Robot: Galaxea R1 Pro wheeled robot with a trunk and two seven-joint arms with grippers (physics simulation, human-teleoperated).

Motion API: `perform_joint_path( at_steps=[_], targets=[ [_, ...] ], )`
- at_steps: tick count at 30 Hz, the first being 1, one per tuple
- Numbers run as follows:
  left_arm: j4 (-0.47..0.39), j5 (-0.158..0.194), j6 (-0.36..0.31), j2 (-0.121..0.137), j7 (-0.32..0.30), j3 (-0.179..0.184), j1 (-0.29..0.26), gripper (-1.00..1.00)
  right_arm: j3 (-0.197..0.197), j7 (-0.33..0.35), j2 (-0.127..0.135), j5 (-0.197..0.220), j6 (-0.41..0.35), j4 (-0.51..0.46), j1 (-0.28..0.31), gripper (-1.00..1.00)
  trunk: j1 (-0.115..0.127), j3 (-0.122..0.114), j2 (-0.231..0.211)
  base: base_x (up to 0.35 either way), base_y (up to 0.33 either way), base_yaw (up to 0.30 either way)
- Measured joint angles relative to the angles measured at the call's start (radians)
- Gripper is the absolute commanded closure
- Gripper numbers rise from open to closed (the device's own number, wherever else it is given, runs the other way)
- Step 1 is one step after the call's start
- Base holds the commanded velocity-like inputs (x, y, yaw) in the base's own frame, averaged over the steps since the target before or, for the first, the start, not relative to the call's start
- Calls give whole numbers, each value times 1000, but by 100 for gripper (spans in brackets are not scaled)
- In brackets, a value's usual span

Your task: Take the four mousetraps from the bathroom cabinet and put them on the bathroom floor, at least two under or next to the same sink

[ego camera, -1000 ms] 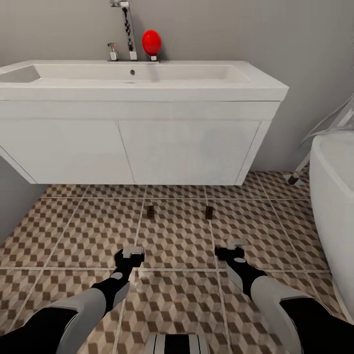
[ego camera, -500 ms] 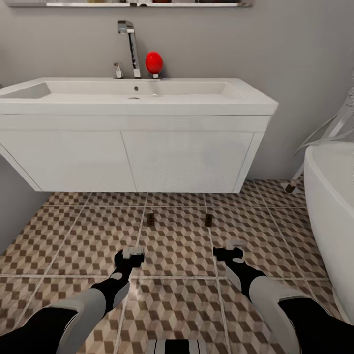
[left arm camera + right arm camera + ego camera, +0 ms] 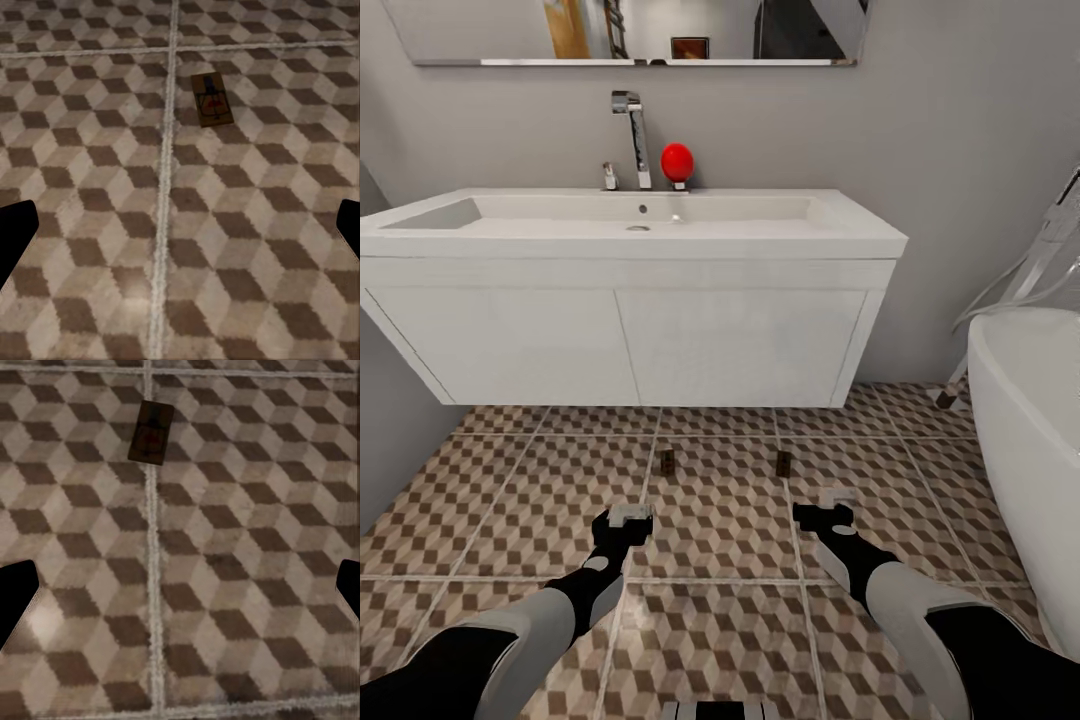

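At lower centre of the head view, left gripper (image 3: 617, 521) and right gripper (image 3: 822, 515) held low over the bathroom floor (image 3: 490, 500), fingers spread apart and empty. Just beyond, at mid-frame, two mousetraps noted flat on the tiles, well apart: left mousetrap (image 3: 669, 460) (image 3: 211, 98) beside a grout line, right mousetrap (image 3: 784, 462) (image 3: 151, 432) on top of one. Both lying just in front of the wall-hung white vanity (image 3: 630, 340). Further up: sink (image 3: 640, 212), chrome tap (image 3: 631, 135), red object (image 3: 677, 162). White bathtub (image 3: 1025, 440) at right edge.
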State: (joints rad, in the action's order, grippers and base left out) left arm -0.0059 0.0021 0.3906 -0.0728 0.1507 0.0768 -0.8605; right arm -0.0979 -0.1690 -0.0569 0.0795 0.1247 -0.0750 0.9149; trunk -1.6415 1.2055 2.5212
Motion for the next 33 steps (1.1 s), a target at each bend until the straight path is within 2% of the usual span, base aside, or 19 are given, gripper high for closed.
perform_joint_path(
  at_steps=[17,33],
  targets=[
    [0,13,-3,1,-3,0,1,-100,0,0,3,4,0,35,0,-100,8,-66,-4,0,0,0],
    [0,60,-4,-9,-2,-1,5,-100,0,-5,8,-1,0,65,0,-100,15,-128,-8,0,0,0]
  ],
)
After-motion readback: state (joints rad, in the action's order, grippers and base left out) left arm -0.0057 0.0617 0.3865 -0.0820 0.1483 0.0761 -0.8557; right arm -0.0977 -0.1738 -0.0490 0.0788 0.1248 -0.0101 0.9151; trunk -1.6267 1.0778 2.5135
